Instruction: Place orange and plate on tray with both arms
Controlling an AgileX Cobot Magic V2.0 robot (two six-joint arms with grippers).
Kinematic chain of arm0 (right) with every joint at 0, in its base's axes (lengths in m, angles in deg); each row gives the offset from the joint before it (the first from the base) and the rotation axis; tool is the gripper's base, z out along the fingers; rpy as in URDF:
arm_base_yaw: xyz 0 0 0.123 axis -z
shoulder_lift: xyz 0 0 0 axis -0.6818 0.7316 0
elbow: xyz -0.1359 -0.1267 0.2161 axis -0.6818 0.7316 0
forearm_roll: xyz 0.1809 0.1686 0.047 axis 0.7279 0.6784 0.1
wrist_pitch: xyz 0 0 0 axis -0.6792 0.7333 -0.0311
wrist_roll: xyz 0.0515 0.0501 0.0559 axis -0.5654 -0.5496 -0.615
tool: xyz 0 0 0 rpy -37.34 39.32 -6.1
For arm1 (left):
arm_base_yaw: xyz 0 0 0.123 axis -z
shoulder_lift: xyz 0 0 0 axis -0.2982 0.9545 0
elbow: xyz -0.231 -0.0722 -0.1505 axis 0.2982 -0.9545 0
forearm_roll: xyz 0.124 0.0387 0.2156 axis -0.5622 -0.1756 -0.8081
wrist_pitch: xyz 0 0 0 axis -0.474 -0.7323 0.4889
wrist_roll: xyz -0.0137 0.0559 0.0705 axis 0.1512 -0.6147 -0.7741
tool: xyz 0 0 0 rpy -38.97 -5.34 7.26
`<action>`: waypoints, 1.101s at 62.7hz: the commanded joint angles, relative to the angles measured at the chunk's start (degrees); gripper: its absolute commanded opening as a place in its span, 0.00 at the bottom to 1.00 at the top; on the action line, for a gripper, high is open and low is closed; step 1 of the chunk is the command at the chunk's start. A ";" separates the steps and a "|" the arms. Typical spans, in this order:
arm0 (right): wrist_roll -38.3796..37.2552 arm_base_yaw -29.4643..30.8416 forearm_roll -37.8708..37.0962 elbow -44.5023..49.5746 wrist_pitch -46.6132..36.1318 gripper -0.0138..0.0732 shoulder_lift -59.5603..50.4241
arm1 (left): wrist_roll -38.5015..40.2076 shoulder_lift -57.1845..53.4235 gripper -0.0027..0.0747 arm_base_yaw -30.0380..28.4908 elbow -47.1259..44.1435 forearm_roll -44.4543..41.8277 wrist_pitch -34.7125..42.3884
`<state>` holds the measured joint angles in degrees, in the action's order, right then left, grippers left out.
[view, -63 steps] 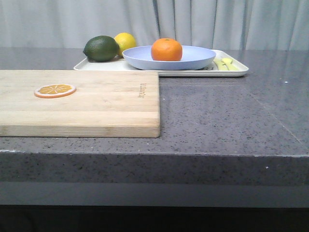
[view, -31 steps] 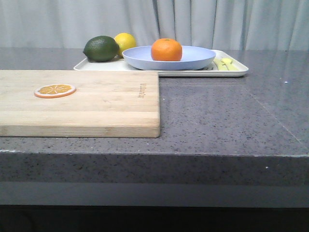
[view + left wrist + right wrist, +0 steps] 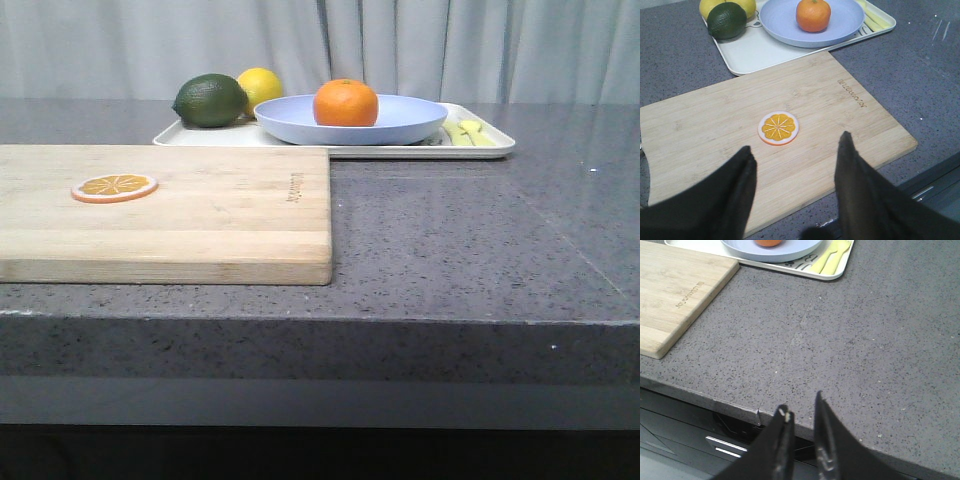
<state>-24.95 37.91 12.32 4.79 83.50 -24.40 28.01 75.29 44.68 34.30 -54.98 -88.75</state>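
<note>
Orange [image 3: 345,103] sits right in the plate [image 3: 400,125], and the plate rests on the tray [image 3: 480,148] at the far side of the counter, so by the look of it both are where the task wants them.

Nearest in, the left gripper [image 3: 795,152] hangs over the wooden cutting board [image 3: 705,135] with its fingers spread wide and nothing between them; the orange slice [image 3: 779,128] lies just beyond the tips. The right gripper [image 3: 801,410] hovers above the counter's near edge, fingers drawn almost together with only a narrow gap, also empty.

Further back on the tray, a dark green avocado [image 3: 210,100] and a yellow lemon [image 3: 262,86] sit beside the plate, and pale yellow cutlery [image 3: 832,255] lies at the tray's other end.

Handling, should either need another touch: the orange looks firm, light and liable to roll, best pinched across its middle. The plate looks stiff, smooth and shallow, so the rim is the only real hold, and tipping it would send the fruit rolling.
</note>
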 commanded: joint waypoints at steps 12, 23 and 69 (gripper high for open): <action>0.28 0.17 0.08 -1.43 -4.59 0.08 0.43 | 0.45 -0.08 0.06 -0.09 1.35 0.56 4.04; 0.28 0.17 0.08 -1.43 -4.59 0.08 0.43 | 0.45 -0.08 0.01 -0.09 1.35 0.56 4.04; 0.28 0.17 0.08 -1.43 -4.59 0.08 0.43 | 0.45 -15.14 0.01 -12.58 -13.18 -1.12 13.82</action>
<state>-24.85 37.91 12.32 4.79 83.41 -24.40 28.01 63.57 35.94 24.24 -56.11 -82.81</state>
